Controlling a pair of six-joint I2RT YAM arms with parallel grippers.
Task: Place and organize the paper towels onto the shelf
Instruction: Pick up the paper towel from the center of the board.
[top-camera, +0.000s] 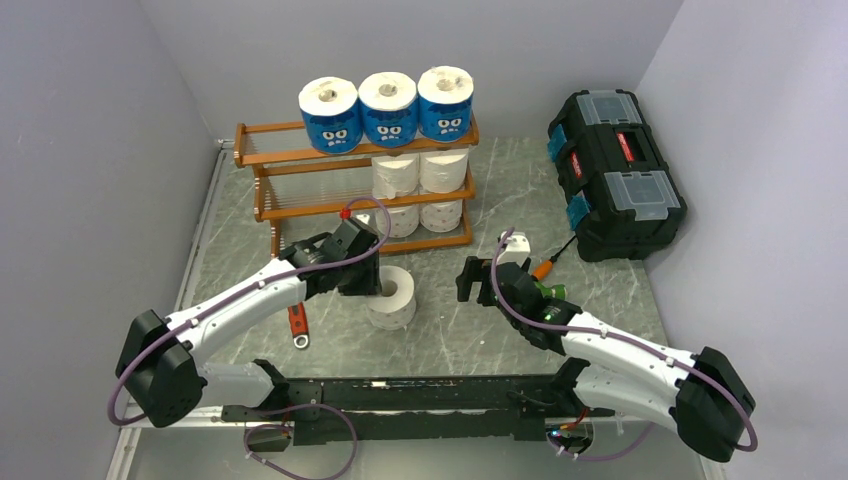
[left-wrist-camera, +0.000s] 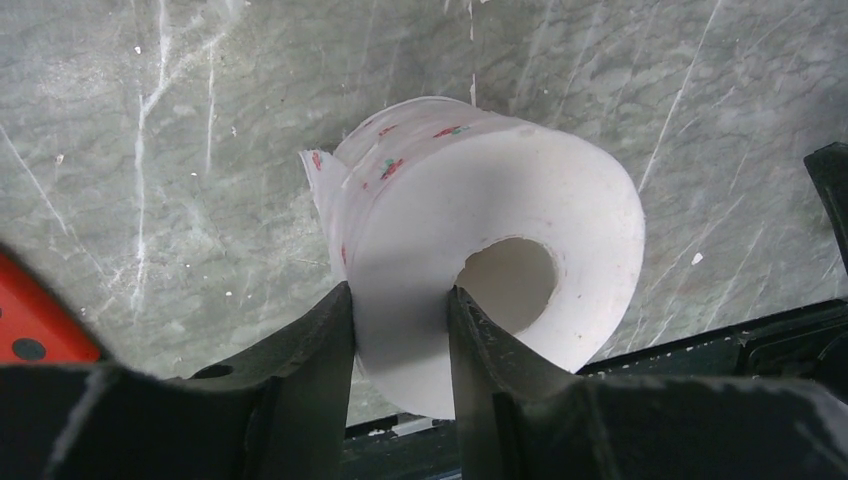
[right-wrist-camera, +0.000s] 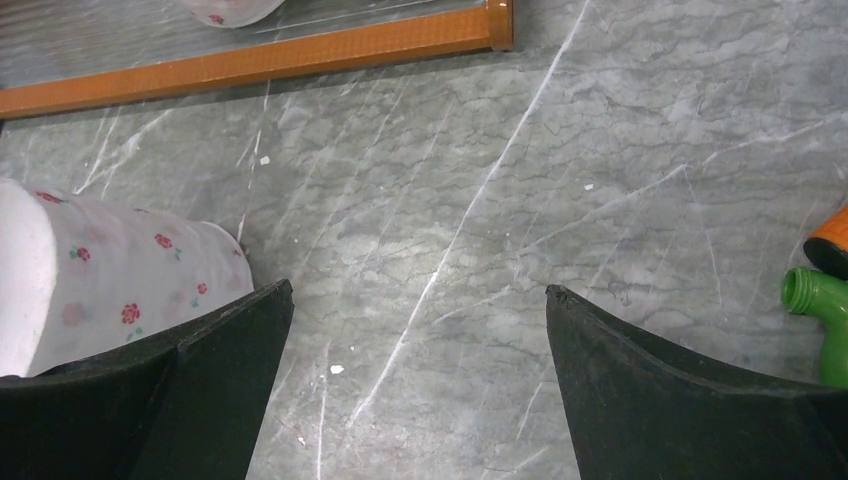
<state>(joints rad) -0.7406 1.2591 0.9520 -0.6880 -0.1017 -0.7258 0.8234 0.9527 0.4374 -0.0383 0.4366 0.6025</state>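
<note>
Left gripper (left-wrist-camera: 400, 335): clamped on the wall of a loose paper roll (left-wrist-camera: 520, 200), one finger inside its core.
Right gripper (right-wrist-camera: 420, 310): spread wide, empty.
Nearby: red-handled tool (top-camera: 296, 318), green fitting (right-wrist-camera: 815, 310), shelf (top-camera: 275, 155).

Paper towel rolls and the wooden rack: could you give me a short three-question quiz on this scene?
1. True or false: the right gripper holds a paper towel roll.
2. How many blue-wrapped rolls stand on the top tier of the shelf? A two, B three, C five.
3. Fill in: the left gripper pinches the wall of the white roll, with one finger inside its hollow ____.
Key: 1 false, it is open and empty. 2 B. 3 core.
</note>
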